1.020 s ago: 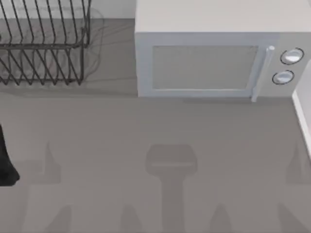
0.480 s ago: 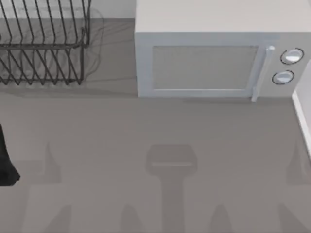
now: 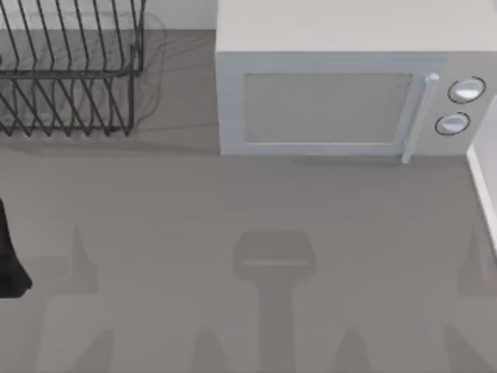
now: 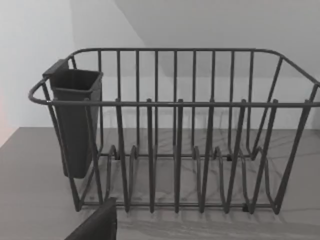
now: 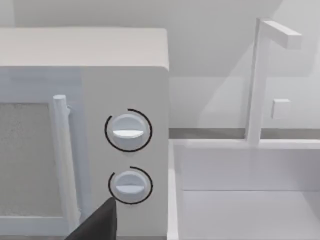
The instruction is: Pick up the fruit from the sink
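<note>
My left arm [image 3: 9, 256] sits at the tabletop's [image 3: 248, 217] left edge, a dark shape; I cannot tell how either hand stands. Farther back on the left is the wire rack [image 3: 70, 78], a dark cup [image 4: 75, 120] hung inside its end wall. The microwave [image 3: 342, 93] stands to its right, door closed, two knobs [image 5: 128, 131] beside the handle. Just beyond its knob side lies the white sink [image 5: 250, 200] with its faucet [image 5: 260, 75]. I cannot see the fruit in the part of the basin that shows.
</note>
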Controlling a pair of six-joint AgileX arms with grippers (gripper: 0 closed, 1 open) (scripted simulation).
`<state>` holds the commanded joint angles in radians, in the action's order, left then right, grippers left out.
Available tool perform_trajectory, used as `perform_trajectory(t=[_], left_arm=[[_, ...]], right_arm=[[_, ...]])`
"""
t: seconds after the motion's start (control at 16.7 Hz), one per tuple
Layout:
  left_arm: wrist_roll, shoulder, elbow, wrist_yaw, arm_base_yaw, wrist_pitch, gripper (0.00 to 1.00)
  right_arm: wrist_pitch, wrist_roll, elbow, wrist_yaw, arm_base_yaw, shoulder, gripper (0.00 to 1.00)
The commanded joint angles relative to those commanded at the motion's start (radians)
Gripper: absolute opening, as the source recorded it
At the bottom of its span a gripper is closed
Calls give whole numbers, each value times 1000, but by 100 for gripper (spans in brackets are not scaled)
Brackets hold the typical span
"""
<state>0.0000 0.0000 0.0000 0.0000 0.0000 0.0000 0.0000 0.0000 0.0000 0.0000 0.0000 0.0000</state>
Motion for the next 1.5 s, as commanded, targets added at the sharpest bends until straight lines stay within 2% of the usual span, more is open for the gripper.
perform_trajectory(t=[0.48, 0.72, 1.02, 1.5], left_arm=[[0, 0, 0, 0, 0, 0, 100], [0, 0, 0, 0, 0, 0, 100], [0, 0, 0, 0, 0, 0, 100], [0, 0, 0, 0, 0, 0, 100]], right_arm=[[-7, -1, 10, 0, -2, 10, 100], [-98, -22, 151, 0, -23, 156, 100], [-319, -70, 501, 1, -76, 566, 100], [-761, -167, 1218, 2, -180, 1464, 100]])
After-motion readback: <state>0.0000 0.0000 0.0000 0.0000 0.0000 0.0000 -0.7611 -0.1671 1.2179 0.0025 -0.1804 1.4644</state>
